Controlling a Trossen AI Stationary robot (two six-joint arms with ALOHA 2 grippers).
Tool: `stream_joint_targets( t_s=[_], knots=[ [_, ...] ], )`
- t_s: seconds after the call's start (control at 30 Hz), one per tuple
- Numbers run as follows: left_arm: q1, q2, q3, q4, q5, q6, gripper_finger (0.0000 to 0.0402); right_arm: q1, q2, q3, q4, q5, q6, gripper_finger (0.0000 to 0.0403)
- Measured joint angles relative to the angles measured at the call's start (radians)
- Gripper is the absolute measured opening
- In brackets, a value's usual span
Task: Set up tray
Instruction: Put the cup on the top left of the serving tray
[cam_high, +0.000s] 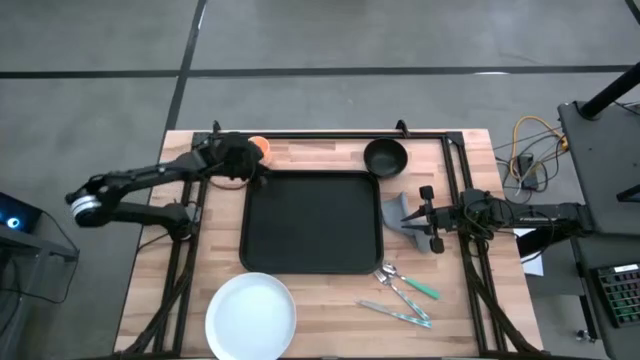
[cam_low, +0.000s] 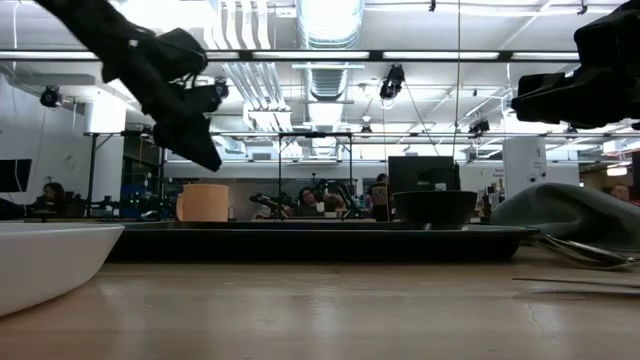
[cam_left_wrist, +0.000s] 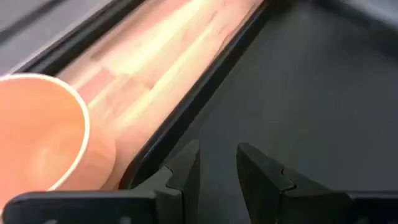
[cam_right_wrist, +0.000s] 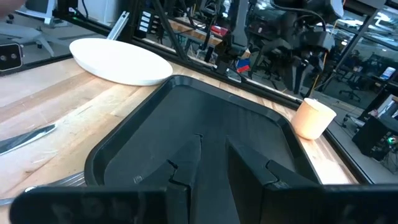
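Observation:
The large black tray lies flat in the middle of the table and also shows in the right wrist view. An orange cup stands upright on the wood just beyond the tray's far left corner. My left gripper hovers above that corner beside the cup. Its fingers are a narrow gap apart and hold nothing. My right gripper hangs in the air over the grey napkin at the tray's right edge. It points toward the tray, slightly open and empty.
A small black bowl stands by the tray's far right corner. A round white plate sits at the near edge, left of centre. Cutlery with green handles lies near the tray's near right corner. Black frame rails run along the table's sides.

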Motion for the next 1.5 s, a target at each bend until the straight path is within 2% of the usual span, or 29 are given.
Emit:
stream_joint_targets(
  t_s=[0.27,0.43,0.5,0.7,0.83,1.03,1.5],
  knots=[
    [-0.001,0.112,0.211,-0.193,-0.077,0.030,0.0085,0.000,0.000,0.000,0.000,0.000,0.000,0.0063],
    [0.001,0.136,0.302,-0.333,-0.219,0.036,0.0085,0.000,0.000,0.000,0.000,0.000,0.000,0.0063],
    [0.001,0.141,0.323,-0.355,-0.236,0.037,0.0085,0.000,0.000,0.000,-0.001,0.000,0.000,0.0063],
    [0.008,0.178,0.326,-0.354,-0.256,0.070,0.0085,0.000,0.000,0.000,0.000,0.000,0.000,0.0063],
    [0.046,0.227,0.318,-0.353,-0.293,0.087,0.0085,0.000,0.000,0.000,0.000,0.000,0.000,0.0063],
    [0.098,0.278,0.317,-0.339,-0.293,0.105,0.0085,0.000,0.000,0.000,0.000,0.000,0.000,0.0063],
    [0.102,0.295,0.317,-0.339,-0.280,0.112,0.0085,0.000,0.000,0.000,0.000,0.000,0.000,0.0063]
  ],
)
